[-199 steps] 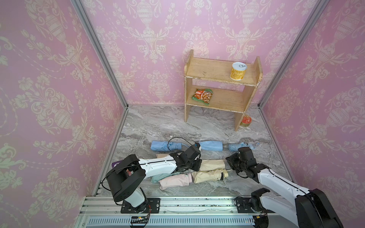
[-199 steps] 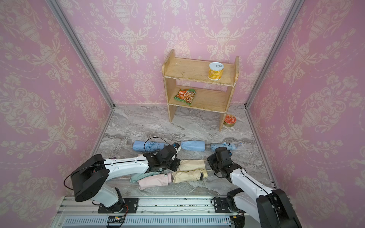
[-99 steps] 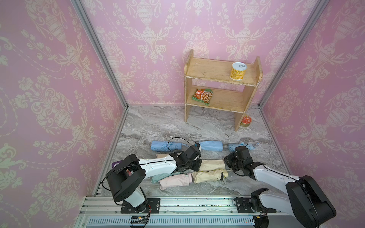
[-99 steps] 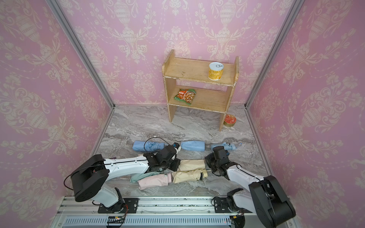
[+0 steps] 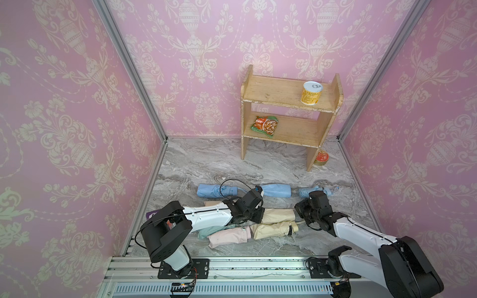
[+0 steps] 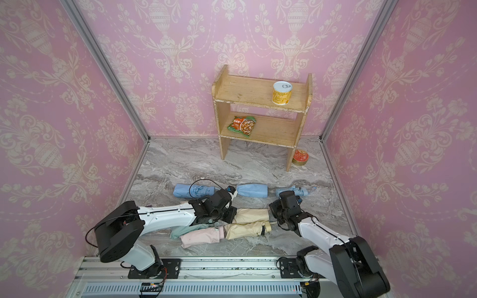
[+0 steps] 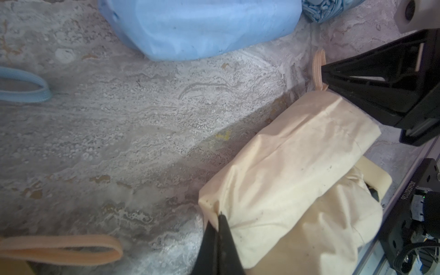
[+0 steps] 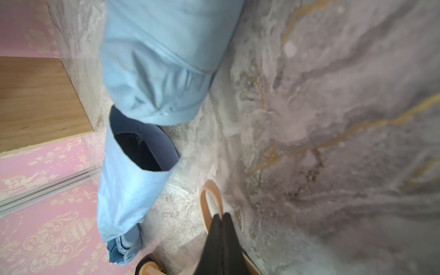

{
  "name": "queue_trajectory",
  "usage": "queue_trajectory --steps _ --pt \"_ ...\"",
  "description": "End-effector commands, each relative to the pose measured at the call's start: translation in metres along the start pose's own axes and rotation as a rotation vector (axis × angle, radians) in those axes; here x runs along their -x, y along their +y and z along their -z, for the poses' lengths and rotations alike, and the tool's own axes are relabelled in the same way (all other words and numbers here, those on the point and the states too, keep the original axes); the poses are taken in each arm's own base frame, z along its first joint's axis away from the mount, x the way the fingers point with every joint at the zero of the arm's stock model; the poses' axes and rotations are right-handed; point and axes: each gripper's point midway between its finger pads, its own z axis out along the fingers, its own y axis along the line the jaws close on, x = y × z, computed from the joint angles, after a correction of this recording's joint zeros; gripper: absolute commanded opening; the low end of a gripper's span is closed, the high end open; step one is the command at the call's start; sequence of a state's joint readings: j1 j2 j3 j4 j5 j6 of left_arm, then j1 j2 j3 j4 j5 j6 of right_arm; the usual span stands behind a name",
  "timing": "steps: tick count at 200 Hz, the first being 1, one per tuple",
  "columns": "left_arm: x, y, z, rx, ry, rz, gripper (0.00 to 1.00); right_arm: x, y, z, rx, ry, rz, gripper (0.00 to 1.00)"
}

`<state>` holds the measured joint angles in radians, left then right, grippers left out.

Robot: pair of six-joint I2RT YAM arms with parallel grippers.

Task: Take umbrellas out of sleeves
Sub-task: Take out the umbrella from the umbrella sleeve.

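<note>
Cream sleeve (image 7: 285, 166) is lying stretched between both grippers, umbrella presumably hiding inside. Right gripper (image 8: 222, 217) is only just finishing closing, tips pinching the peach wrist loop (image 8: 202, 200); left gripper (image 7: 217, 221) is clamping tight on the sleeve's opposite corner. Pull-apart is looking ready. Bare marble (image 8: 333, 119) is opening beside the right gripper, light blue sleeve (image 8: 133, 185) crowding just ahead.

The cream sleeve (image 7: 285, 166) is matt cloth, the floor (image 7: 119, 131) rough marble-look, the shelf (image 5: 281, 93) wood.
</note>
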<state>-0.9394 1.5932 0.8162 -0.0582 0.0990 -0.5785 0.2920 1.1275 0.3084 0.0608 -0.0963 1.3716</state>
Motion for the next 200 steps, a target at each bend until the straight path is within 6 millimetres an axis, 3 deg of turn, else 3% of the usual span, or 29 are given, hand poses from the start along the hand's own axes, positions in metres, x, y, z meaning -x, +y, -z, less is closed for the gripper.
queue_trajectory --steps 1,95,200 --pt "0.006 -0.01 -0.006 -0.025 -0.002 0.009 0.0 0.015 0.001 0.009 -0.006 -0.059 0.006 0.0" --pt "0.054 -0.037 -0.024 -0.061 -0.083 -0.022 0.0 0.054 -0.005 0.034 0.013 -0.145 -0.043 0.0" --pt "0.07 -0.029 -0.034 -0.007 -0.138 -0.025 0.0 0.079 0.014 0.038 0.052 -0.169 -0.042 0.0"
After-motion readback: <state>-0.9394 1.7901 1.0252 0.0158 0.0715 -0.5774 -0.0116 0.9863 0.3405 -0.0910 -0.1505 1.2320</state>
